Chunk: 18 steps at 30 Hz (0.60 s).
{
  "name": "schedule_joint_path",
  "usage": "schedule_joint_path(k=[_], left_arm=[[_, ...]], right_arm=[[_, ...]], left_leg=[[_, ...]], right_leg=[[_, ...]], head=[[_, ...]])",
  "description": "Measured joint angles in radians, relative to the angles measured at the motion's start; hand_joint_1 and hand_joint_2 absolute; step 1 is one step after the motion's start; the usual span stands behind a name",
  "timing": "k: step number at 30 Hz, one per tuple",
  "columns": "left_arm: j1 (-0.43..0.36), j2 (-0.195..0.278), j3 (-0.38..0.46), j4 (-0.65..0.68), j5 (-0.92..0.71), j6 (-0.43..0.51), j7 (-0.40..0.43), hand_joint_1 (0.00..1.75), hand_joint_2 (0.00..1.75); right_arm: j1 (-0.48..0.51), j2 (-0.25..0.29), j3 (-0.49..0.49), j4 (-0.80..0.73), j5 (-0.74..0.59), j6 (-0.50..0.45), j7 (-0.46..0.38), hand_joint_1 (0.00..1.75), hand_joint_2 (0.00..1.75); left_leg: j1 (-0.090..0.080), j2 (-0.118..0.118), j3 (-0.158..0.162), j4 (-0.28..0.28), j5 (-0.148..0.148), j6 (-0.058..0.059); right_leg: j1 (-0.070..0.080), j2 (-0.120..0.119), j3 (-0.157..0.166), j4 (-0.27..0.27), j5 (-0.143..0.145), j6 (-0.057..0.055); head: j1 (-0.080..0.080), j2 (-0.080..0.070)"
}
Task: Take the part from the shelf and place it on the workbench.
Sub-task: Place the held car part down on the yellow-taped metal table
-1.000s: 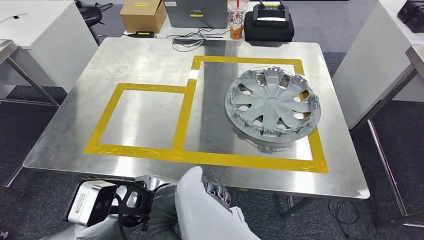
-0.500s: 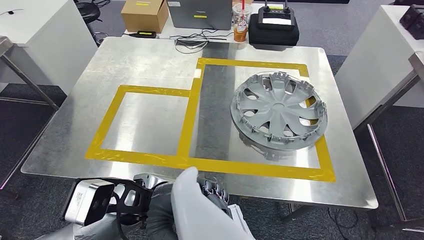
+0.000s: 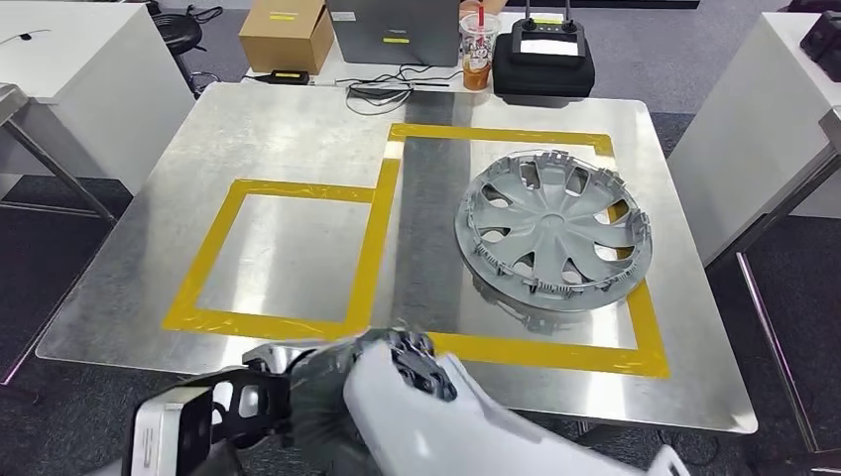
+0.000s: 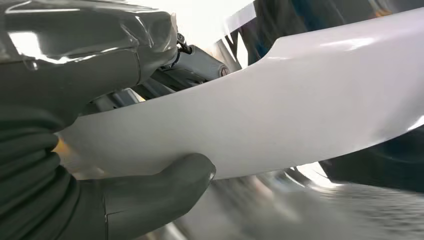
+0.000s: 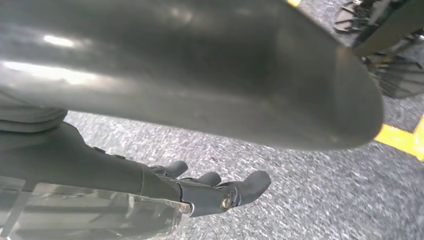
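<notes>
L hand (image 3: 397,372) fingers (image 4: 165,187) clamp white part (image 4: 280,115), thumb under, rest over.

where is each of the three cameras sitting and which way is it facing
Head view: high on the body, looking down at the steel workbench and grey plastic hubcap; left robot hand holds the long white curved part.
Left wrist view: behind that robot hand, looking along the white part.
Right wrist view: behind the right robot hand, facing grey carpet.
Head and left wrist views share the white part.
</notes>
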Motion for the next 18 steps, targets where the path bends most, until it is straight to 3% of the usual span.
schedule_joint_path(k=[3, 4, 5, 6, 8, 10, 14, 15, 16, 18], left_arm=[[0.018, 0.052, 0.110, -0.045, -0.368, 0.080, -0.001, 1.75, 1.75], [0.020, 0.066, 0.136, -0.056, -0.474, 0.103, 0.014, 1.75, 1.75], [0.020, 0.078, 0.153, -0.063, -0.578, 0.128, 0.031, 1.75, 1.75], [0.018, 0.090, 0.165, -0.066, -0.667, 0.151, 0.047, 1.75, 1.75], [0.003, 0.114, 0.174, -0.061, -0.801, 0.187, 0.072, 1.75, 1.75], [-0.021, 0.136, 0.176, -0.037, -0.868, 0.216, 0.084, 1.75, 1.75], [-0.053, 0.172, 0.177, 0.042, -0.906, 0.255, 0.100, 1.75, 1.75], [-0.058, 0.177, 0.178, 0.058, -0.910, 0.261, 0.106, 1.75, 1.75], [-0.062, 0.180, 0.178, 0.073, -0.914, 0.266, 0.113, 1.75, 1.75], [-0.067, 0.182, 0.178, 0.107, -0.922, 0.270, 0.127, 1.75, 1.75]], right_arm=[[0.006, 0.009, 0.008, 0.003, -0.009, -0.009, -0.005, 0.00, 0.00], [0.006, 0.012, 0.014, 0.003, -0.011, -0.011, -0.005, 0.00, 0.00], [0.006, 0.016, 0.019, 0.003, -0.013, -0.011, -0.006, 0.00, 0.00], [0.006, 0.019, 0.023, 0.002, -0.015, -0.009, -0.006, 0.00, 0.00], [0.006, 0.028, 0.030, -0.005, -0.018, 0.002, -0.006, 0.00, 0.00], [0.008, 0.038, 0.036, -0.017, -0.024, 0.017, -0.006, 0.00, 0.00], [0.012, 0.058, 0.042, -0.041, -0.033, 0.031, -0.005, 0.00, 0.00], [0.015, 0.061, 0.042, -0.045, -0.034, 0.033, -0.005, 0.00, 0.00], [0.017, 0.063, 0.043, -0.049, -0.035, 0.034, -0.004, 0.00, 0.00], [0.021, 0.065, 0.043, -0.055, -0.036, 0.037, -0.004, 0.00, 0.00]], left_leg=[[0.013, 0.002, -0.089, 0.179, -0.084, -0.023], [0.018, 0.003, -0.121, 0.235, -0.101, -0.028], [0.022, 0.003, -0.138, 0.260, -0.100, -0.030], [0.025, 0.003, -0.134, 0.244, -0.079, -0.030], [0.027, 0.003, -0.074, 0.113, -0.006, -0.024], [0.022, 0.005, -0.018, -0.004, 0.035, -0.015], [0.013, 0.007, 0.002, -0.043, 0.043, 0.005], [0.015, 0.007, 0.010, -0.053, 0.050, 0.012], [0.016, 0.008, 0.017, -0.063, 0.057, 0.018], [0.014, 0.008, 0.022, -0.071, 0.062, 0.025]], right_leg=[[-0.002, 0.000, 0.004, -0.001, -0.004, -0.011], [-0.002, 0.000, 0.004, -0.001, -0.004, -0.011], [-0.002, -0.001, 0.004, 0.000, -0.004, -0.011], [-0.002, 0.000, 0.005, 0.000, -0.005, -0.011], [-0.002, 0.001, 0.008, -0.001, -0.005, -0.011], [0.000, 0.001, 0.009, -0.003, -0.004, -0.006], [-0.002, 0.000, 0.012, -0.011, 0.000, 0.017], [-0.001, -0.001, 0.006, 0.003, -0.008, 0.017], [0.001, -0.002, -0.010, 0.037, -0.025, 0.014], [0.004, -0.002, -0.072, 0.162, -0.078, 0.003]], head=[[-0.007, 0.000], [-0.007, 0.000], [-0.007, 0.000], [-0.007, 0.000], [-0.007, 0.000], [-0.006, 0.000], [-0.006, 0.000], [-0.006, 0.000], [-0.004, 0.000], [-0.001, 0.000]])
